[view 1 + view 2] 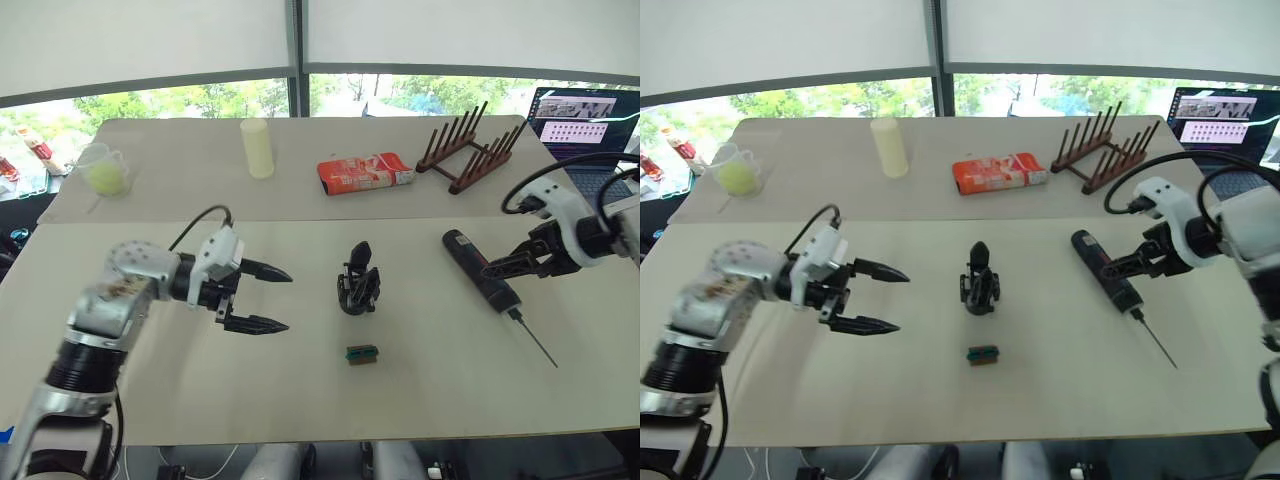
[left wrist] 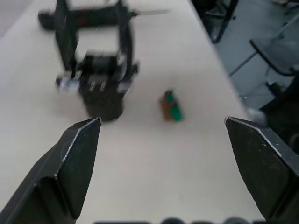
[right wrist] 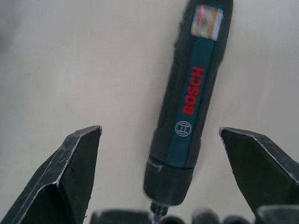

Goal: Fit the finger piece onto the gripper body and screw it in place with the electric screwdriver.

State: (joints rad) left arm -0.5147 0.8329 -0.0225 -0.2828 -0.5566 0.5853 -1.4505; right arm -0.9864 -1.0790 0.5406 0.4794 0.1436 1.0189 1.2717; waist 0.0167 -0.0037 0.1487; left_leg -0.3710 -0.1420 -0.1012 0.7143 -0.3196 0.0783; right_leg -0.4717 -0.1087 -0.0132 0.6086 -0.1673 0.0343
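The right gripper [image 1: 503, 268] hangs wide open and empty over the electric screwdriver [image 1: 480, 270], which lies at three o'clock of the gripper body [image 1: 357, 281]. It should straddle the barrel squarely before closing. The left gripper [image 1: 270, 298] gapes empty at nine o'clock.

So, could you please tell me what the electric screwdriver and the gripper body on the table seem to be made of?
The electric screwdriver looks like dark matte plastic or rubberised casing, judging by its dull sheen and printed red lettering; its thin bit appears to be bare metal. The gripper body seems to be black matte plastic, though small pale fittings, possibly metal, show on it in the left wrist view.
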